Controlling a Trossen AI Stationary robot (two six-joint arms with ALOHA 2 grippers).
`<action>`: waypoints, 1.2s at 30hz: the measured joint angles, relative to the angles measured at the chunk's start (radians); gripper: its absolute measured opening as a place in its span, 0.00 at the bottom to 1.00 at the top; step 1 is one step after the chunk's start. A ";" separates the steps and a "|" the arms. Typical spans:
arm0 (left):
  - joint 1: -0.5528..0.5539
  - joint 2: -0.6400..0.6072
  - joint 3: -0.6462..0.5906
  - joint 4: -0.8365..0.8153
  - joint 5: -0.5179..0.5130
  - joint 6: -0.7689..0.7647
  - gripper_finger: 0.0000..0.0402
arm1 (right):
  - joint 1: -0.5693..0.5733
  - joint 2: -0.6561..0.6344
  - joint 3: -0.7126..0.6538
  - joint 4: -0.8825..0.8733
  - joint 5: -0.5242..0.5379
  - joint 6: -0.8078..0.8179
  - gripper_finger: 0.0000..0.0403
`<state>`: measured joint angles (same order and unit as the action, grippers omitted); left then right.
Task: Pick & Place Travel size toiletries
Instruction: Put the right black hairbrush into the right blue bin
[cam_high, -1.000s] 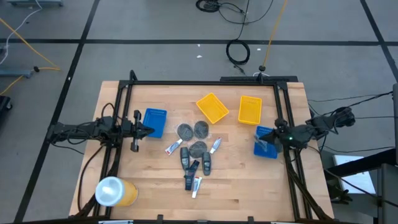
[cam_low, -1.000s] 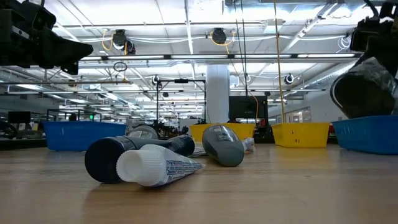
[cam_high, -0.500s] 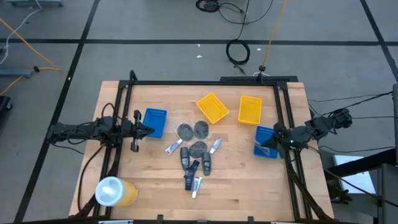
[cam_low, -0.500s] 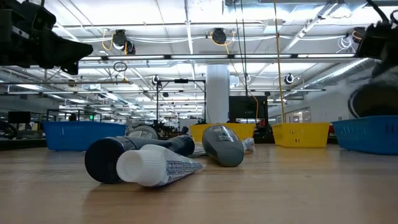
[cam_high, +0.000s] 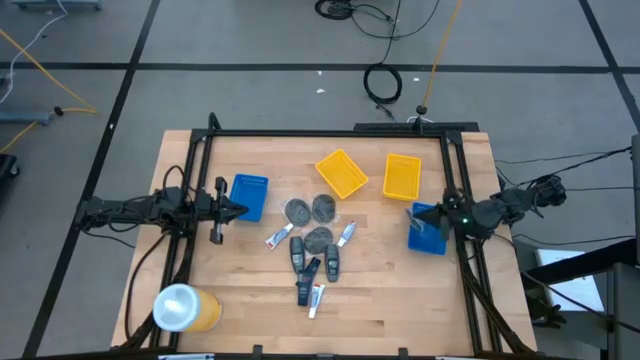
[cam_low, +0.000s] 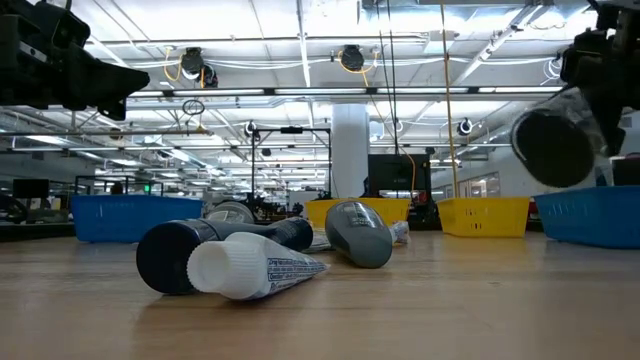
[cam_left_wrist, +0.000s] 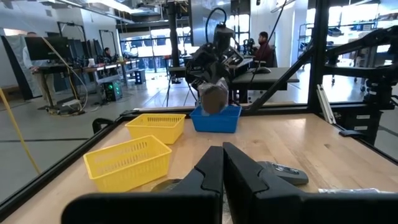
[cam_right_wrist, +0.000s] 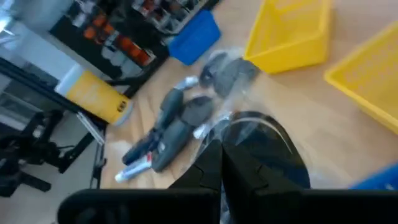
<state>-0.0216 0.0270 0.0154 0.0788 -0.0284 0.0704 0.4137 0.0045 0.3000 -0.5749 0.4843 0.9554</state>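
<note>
The toiletries lie in a pile at mid-table (cam_high: 312, 250): silvery tubes (cam_high: 278, 237), dark bottles (cam_high: 297, 252) and grey discs (cam_high: 297, 211). In the low view a tube (cam_low: 250, 268) and a dark bottle (cam_low: 170, 255) lie on their sides in front. My right gripper (cam_high: 420, 218) hovers over the right blue tray (cam_high: 428, 240), shut on a grey disc in clear wrap (cam_low: 550, 148). My left gripper (cam_high: 225, 208) is shut and waits beside the left blue tray (cam_high: 249, 195). My right gripper holds the wrapped grey disc (cam_right_wrist: 261, 146) pinched between its two fingers, slanting down from the table's right. Whether they grip the rim or only the clear wrap (cam_right_wrist: 211, 127), I cannot tell. The disc hangs on edge below the fingers (cam_left_wrist: 214, 96), clear of the blue tray (cam_left_wrist: 216, 119).
Two yellow trays (cam_high: 341, 173) (cam_high: 402, 176) sit toward the far edge. A large orange cup (cam_high: 185, 308) lies at the near left corner. Black frame rails run along the table's left, right and far sides. Bare wood shows near the front edge.
My right gripper with the disc dipped toward the right blue tray, so the disc sank partly behind its wall in the low view. It then rose again and shifted a little toward the table's left. It stayed shut on the disc.
</note>
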 joint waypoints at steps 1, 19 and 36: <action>0.000 0.000 0.000 0.000 0.000 0.000 0.02 | 0.000 0.000 -0.010 0.020 -0.015 -0.010 0.00; 0.000 0.000 0.000 0.000 0.000 0.000 0.02 | 0.000 0.000 0.032 -0.112 -0.119 -0.011 0.00; 0.000 0.000 0.000 0.000 0.000 0.000 0.02 | 0.000 0.001 0.017 -0.264 -0.129 0.060 0.00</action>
<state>-0.0212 0.0273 0.0154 0.0792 -0.0284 0.0704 0.4141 0.0051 0.3168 -0.8392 0.3554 1.0156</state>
